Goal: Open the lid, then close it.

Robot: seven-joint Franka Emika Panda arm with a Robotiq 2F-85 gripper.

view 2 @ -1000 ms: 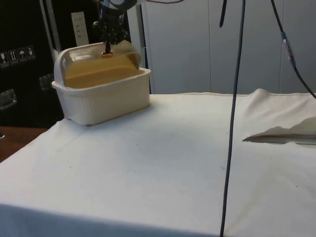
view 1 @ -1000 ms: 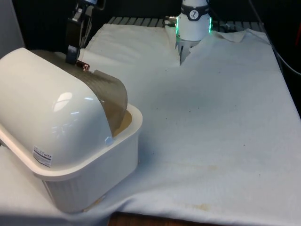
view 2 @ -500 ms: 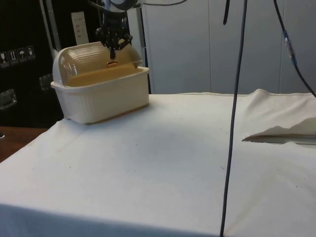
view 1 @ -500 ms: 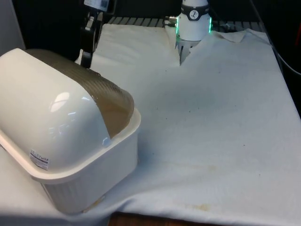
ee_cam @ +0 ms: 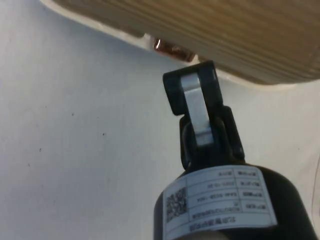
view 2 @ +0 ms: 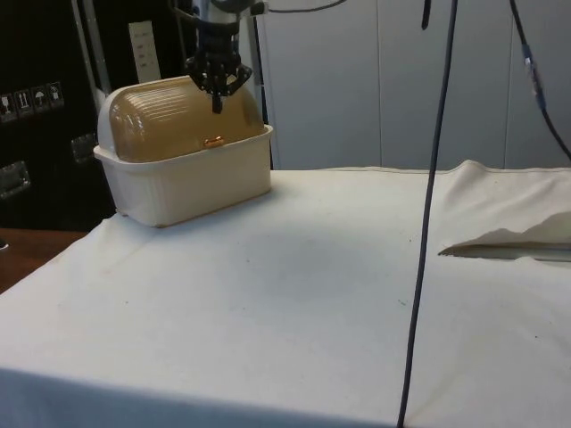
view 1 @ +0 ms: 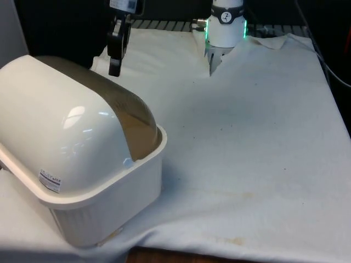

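Note:
A cream bread box (view 1: 109,203) stands at the front view's left, its back turned to that camera. Its ribbed, translucent brown roll lid (view 2: 183,116) is drawn fully down to the base's rim, with the small copper handle (view 2: 213,142) low at the front edge. My black gripper (view 2: 217,105) hangs just above the lid's curve, clear of the handle, fingers together and holding nothing. In the wrist view the gripper (ee_cam: 192,82) points at the handle (ee_cam: 172,49) under the lid (ee_cam: 225,30). From the front the gripper (view 1: 114,68) shows behind the box.
White cloth (view 1: 247,142) covers the table to the front view's right of the box. A dark cable (view 2: 428,232) hangs down in the side view. The cloth is rucked near the robot's base (view 1: 226,27).
The lid rolled down from partly open to fully closed. My gripper came off the handle and rose, drifting toward the front view's right.

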